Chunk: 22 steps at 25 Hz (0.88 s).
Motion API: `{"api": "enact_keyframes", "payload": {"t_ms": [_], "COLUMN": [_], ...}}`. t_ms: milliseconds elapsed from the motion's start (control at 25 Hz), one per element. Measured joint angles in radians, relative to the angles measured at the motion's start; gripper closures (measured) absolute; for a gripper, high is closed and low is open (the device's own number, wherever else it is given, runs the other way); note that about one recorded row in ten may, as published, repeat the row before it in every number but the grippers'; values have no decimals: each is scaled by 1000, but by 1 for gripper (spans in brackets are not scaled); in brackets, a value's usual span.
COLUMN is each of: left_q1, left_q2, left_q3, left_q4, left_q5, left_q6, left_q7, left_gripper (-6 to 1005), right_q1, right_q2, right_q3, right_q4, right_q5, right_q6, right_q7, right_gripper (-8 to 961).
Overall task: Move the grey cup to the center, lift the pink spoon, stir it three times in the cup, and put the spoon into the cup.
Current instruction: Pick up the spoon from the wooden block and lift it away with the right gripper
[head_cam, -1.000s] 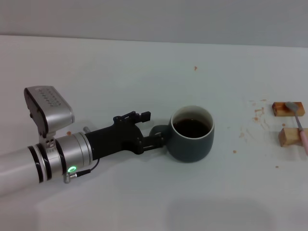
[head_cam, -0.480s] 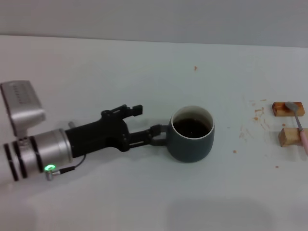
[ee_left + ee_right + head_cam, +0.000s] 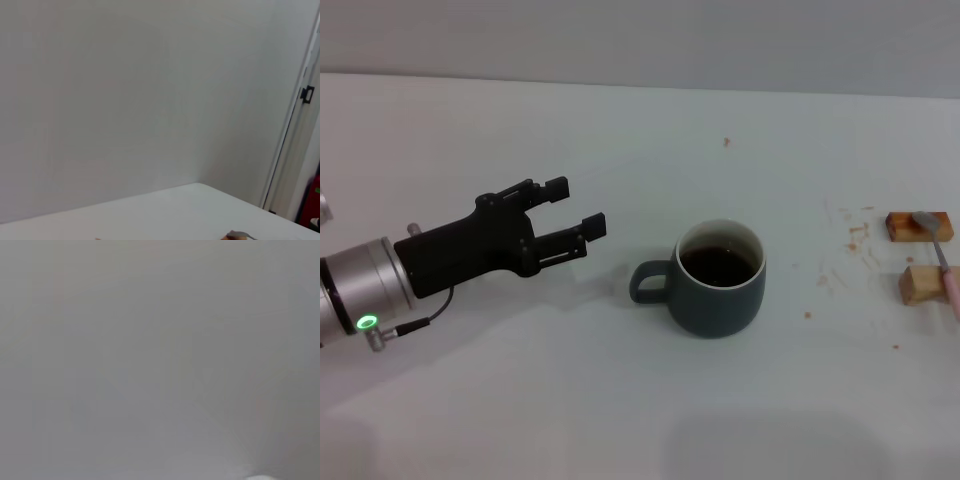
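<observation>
The grey cup (image 3: 718,280) stands upright near the middle of the white table, handle pointing left, dark brown liquid inside. My left gripper (image 3: 575,208) is open and empty, raised to the left of the cup and apart from its handle. The pink spoon (image 3: 942,264) lies at the far right, resting across two small wooden blocks, bowl on the far block; its bowl tip also shows in the left wrist view (image 3: 239,235). My right gripper is out of view; the right wrist view shows only blank grey.
Two small wooden blocks (image 3: 918,226) (image 3: 922,285) sit at the table's right edge under the spoon. Small brown specks (image 3: 858,233) dot the table near them. The white table (image 3: 620,150) stretches back to a grey wall.
My left gripper stayed open and drew back from the cup's handle to the left and upward. The cup stayed in place.
</observation>
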Motion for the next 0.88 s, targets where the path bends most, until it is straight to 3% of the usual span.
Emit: {"api": "enact_keyframes", "payload": {"t_ms": [360, 880], "left_q1": [-57, -95], "left_q2": [-1, -24], "left_q3": [2, 27], "left_q4": [0, 0], "left_q5": [0, 7], "left_q6": [-40, -98], "left_q7": [-30, -37], "left_gripper": [170, 170], "right_q1": [-39, -27], "right_q2": [3, 4], "right_q3": [-16, -80], "right_q4": [156, 182], "right_q5": [-137, -147], "right_q6": [-86, -13], "right_q7": [-248, -270], "right_gripper": [489, 492]}}
